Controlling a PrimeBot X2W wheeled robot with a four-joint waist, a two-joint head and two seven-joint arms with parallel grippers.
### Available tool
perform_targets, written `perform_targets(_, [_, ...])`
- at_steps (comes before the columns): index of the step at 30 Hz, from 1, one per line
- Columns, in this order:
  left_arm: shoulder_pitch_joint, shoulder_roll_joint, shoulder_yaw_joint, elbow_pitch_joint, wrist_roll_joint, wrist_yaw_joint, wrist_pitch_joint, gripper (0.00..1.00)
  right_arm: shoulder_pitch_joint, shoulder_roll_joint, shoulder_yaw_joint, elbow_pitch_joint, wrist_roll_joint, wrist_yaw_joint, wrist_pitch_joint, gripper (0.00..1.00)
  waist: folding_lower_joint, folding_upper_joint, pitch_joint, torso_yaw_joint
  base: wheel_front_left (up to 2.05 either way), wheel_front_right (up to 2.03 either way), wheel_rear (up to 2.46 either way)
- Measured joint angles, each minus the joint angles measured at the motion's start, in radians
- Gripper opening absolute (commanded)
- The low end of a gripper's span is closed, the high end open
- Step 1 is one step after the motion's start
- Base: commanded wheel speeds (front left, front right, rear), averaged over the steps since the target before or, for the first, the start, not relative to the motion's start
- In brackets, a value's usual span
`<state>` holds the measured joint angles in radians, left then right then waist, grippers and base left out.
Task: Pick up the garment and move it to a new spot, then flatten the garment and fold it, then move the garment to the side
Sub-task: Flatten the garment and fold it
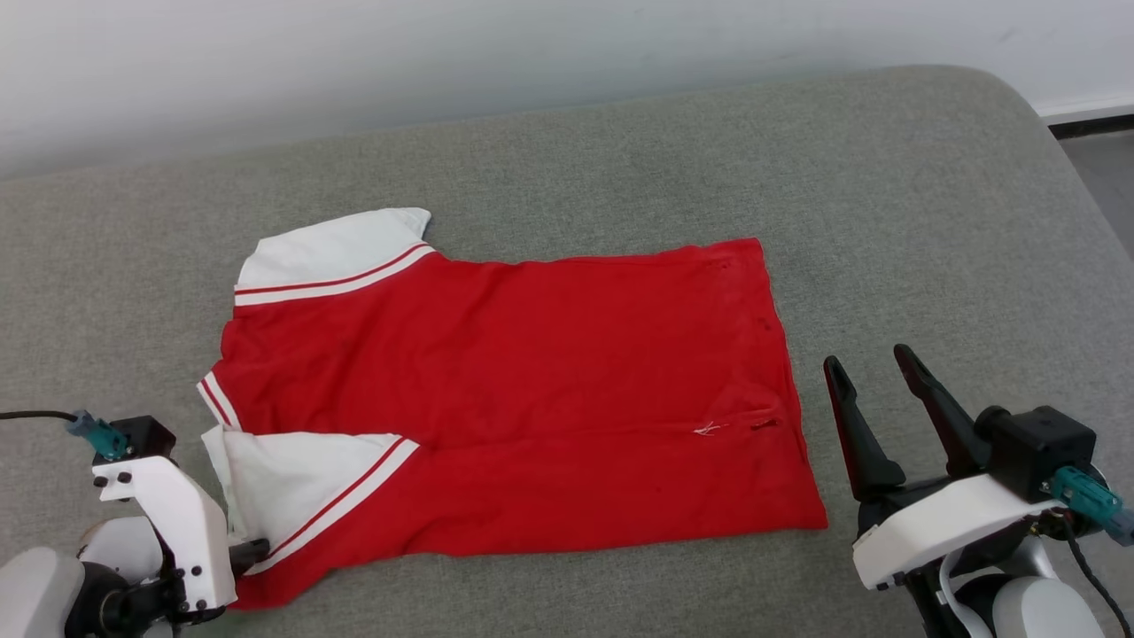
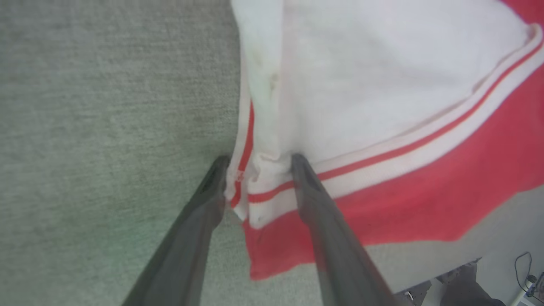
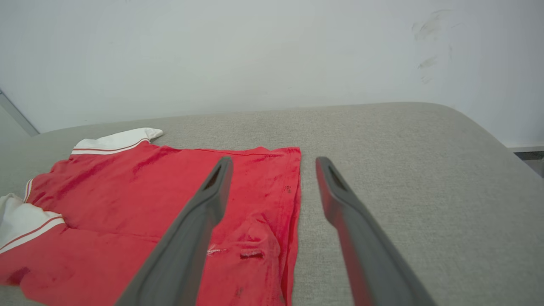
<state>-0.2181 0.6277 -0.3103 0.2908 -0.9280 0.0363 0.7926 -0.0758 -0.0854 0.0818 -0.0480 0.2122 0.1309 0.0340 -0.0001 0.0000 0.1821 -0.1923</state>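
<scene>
The garment, a red T-shirt with white striped sleeves, lies spread flat on the grey padded surface, collar end to the left and hem to the right. Its lower part looks folded over along a horizontal crease. My left gripper is at the near sleeve. In the left wrist view its two fingers straddle the bunched striped edge of the white sleeve, standing wide apart with the fabric between them. My right gripper hovers open just right of the hem, and the right wrist view shows nothing between its fingers.
The grey padded surface runs back to a pale wall. Its rounded corner is at the far right, with floor beyond. Bare surface lies around the shirt on all sides.
</scene>
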Motion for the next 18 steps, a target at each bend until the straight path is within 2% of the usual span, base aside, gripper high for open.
perform_targets(5, [-0.016,-0.024,-0.001,0.029,-0.006,-0.027,-0.041,0.0,0.0,0.003,-0.013,-0.02,-0.012,0.0,0.002,1.0,0.0,0.0,-0.001,0.0,0.0,0.0,0.0])
perform_targets(10, [-0.023,-0.044,0.003,0.026,0.025,-0.035,-0.128,0.0,0.006,-0.007,-0.04,-0.036,-0.008,0.0,0.047,1.0,0.0001,0.0,-0.026,0.02,0.0,0.0,0.0])
perform_targets(13, [-0.031,-0.055,0.011,-0.002,0.041,-0.03,-0.182,0.0,0.018,-0.014,-0.08,-0.023,0.036,0.0,0.138,1.0,0.0002,0.0,-0.04,0.039,0.0,0.0,0.0])
perform_targets(18, [-0.034,-0.044,0.031,-0.086,0.074,-0.009,-0.243,0.0,0.016,-0.061,-0.137,0.027,0.102,0.0,0.403,1.0,0.0002,0.0,-0.048,0.077,0.0,0.0,0.0])
